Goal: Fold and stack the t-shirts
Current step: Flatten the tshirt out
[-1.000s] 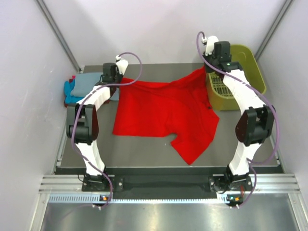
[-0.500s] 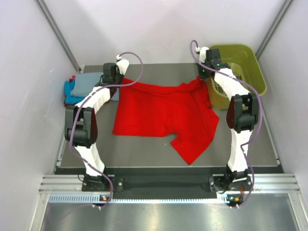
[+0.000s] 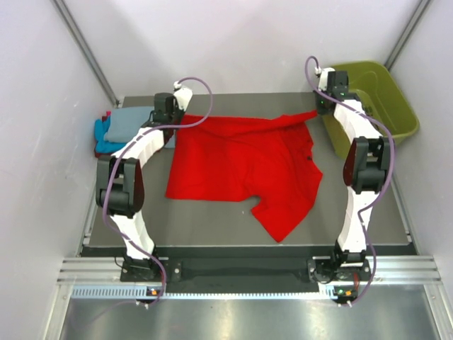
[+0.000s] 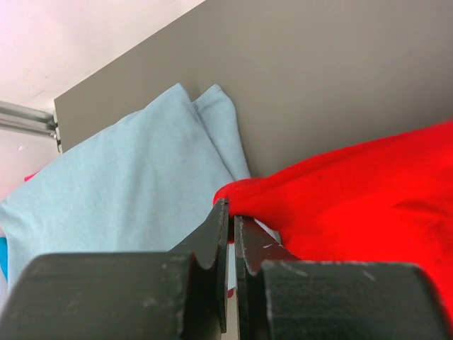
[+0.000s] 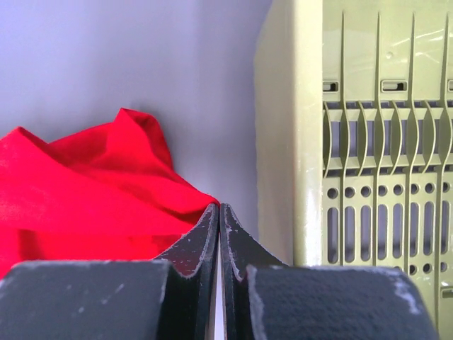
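The bright red t-shirt (image 3: 241,163) lies spread on the dark table, one sleeve hanging toward the near edge. My left gripper (image 3: 180,118) is shut on its far left corner, and the red cloth (image 4: 354,205) bunches at the jaw tips (image 4: 231,205). My right gripper (image 3: 318,112) is shut on the far right corner, where the red fabric (image 5: 85,191) meets the closed tips (image 5: 219,207). The far hem runs stretched between the two grippers. A folded grey-blue t-shirt (image 3: 134,122) (image 4: 127,205) rests on a turquoise one (image 3: 105,138) at the far left.
The olive-green plastic basket (image 3: 375,99) (image 5: 368,142) stands at the far right corner, close beside my right gripper. Slanted frame posts and white walls enclose the table (image 3: 212,219). Both arm bases sit at the near edge.
My right gripper has swung right with the shirt's corner, pulling the far hem straight. The basket has shifted right and turned. The left arm has not moved.
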Controlling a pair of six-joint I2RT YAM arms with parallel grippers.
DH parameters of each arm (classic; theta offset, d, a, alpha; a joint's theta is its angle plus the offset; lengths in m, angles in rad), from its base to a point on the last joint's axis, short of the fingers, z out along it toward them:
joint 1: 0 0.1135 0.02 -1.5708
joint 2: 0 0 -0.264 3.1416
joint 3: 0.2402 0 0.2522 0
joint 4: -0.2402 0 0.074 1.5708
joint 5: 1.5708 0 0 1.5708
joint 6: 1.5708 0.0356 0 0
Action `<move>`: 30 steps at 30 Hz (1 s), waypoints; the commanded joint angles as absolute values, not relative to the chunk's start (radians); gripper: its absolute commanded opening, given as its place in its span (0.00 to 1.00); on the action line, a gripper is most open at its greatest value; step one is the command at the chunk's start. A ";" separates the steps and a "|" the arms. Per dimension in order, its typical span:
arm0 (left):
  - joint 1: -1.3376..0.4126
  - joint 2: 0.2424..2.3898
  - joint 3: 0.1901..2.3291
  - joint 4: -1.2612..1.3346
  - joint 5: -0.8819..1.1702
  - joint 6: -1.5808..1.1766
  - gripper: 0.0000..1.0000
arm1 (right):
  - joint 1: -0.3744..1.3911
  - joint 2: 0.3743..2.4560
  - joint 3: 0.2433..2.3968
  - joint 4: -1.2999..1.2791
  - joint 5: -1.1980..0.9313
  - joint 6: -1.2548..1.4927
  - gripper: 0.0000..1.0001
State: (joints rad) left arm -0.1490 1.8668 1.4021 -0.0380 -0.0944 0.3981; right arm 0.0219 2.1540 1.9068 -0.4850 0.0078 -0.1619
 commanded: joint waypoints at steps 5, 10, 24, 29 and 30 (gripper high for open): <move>-0.169 1.855 1.442 -0.026 -0.112 0.387 0.00 | 0.017 2.140 1.916 -0.448 0.051 -0.175 0.00; -0.169 1.842 1.442 -0.008 -0.153 0.428 0.00 | 0.066 2.068 1.936 -0.454 0.005 -0.187 0.00; -0.169 1.514 1.324 -0.077 -0.032 0.394 0.00 | 0.120 1.585 1.691 -0.442 -0.052 -0.106 0.00; -0.169 1.335 1.290 -0.196 -0.006 0.422 0.00 | 0.117 1.314 1.507 -0.437 -0.061 -0.110 0.00; -0.169 1.271 1.270 -0.215 -0.005 0.425 0.00 | 0.117 1.266 1.441 -0.439 -0.066 -0.112 0.00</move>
State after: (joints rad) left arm -0.1696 1.4029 1.3041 -0.1505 -0.0334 0.4038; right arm 0.1219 1.3754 1.5356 -0.4553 -0.0502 -0.1257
